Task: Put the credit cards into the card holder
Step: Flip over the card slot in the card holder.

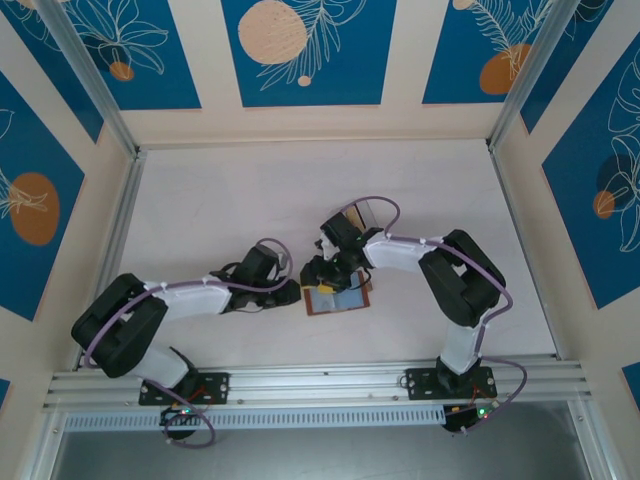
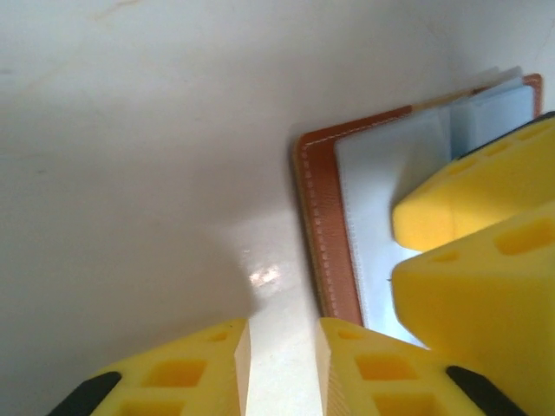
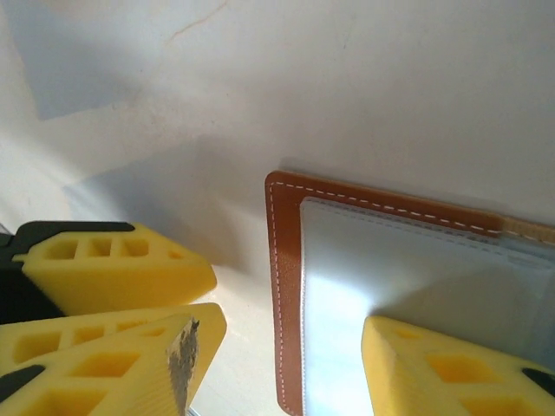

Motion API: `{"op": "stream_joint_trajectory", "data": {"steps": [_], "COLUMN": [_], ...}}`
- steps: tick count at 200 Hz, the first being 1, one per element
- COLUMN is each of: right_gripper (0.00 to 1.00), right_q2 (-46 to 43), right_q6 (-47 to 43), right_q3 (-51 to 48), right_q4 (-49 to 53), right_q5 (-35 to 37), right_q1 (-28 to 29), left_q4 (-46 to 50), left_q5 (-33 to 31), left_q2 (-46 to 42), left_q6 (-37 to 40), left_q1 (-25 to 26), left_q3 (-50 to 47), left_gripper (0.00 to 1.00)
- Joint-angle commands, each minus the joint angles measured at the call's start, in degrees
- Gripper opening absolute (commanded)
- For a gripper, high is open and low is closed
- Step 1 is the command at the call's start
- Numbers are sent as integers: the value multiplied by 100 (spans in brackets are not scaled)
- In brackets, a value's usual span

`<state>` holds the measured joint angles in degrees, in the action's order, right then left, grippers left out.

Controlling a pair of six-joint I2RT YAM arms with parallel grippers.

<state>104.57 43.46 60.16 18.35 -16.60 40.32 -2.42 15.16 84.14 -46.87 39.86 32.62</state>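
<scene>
**Both jaws released at the open card holder**

The right gripper (image 3: 290, 334) is spread across one edge of the reddish-brown leather card holder (image 3: 390, 260), with one finger on its grey-blue inside. The left gripper (image 2: 283, 334) is released just beside it, grasping nothing. The holder lies open near the white worktop's (image 1: 250, 190) near edge.

Card holder (image 3: 286, 286) cut off at right, bottom frame edges; inside blurred.
</scene>
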Motion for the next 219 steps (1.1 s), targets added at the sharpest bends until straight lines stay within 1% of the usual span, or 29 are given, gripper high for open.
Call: {"op": "stream_joint_trajectory", "data": {"steps": [1, 15, 49, 109, 141, 180, 203, 219], "right_gripper": [55, 56, 59, 61, 61, 61, 61, 61], "right_q2": [194, 196, 159, 164, 245, 334, 336, 336], "right_q6": [144, 218, 306, 308, 377, 482, 524, 555], "right_q3": [119, 102, 24, 90, 144, 167, 169, 171], "right_q4": [-79, -60, -86, -121, -238, -417, -411, -429], "right_q5": [-27, -18, -197, -491, -688, -864, -862, -897], "right_q1": [-21, -58, -205, -270, -279, -270, -277, -288], "left_q4": [256, 273, -9, -390, -674, -997, -777, -615], "left_q5": [-128, -176, -283, -338, -338, -303, -461, -631], "left_q2": [-105, 36, 393, 949, 1035, 1159, 1287, 1266], "left_q6": [247, 286, 199, 83, 42, -50, -56, -37], "left_q1": [187, 343, 636, 1020, 1181, 1265, 1303, 1354], "left_q3": [160, 321, 545, 783, 806, 761, 859, 892], "left_gripper": [33, 37, 41, 46, 52, 53, 52, 48]}}
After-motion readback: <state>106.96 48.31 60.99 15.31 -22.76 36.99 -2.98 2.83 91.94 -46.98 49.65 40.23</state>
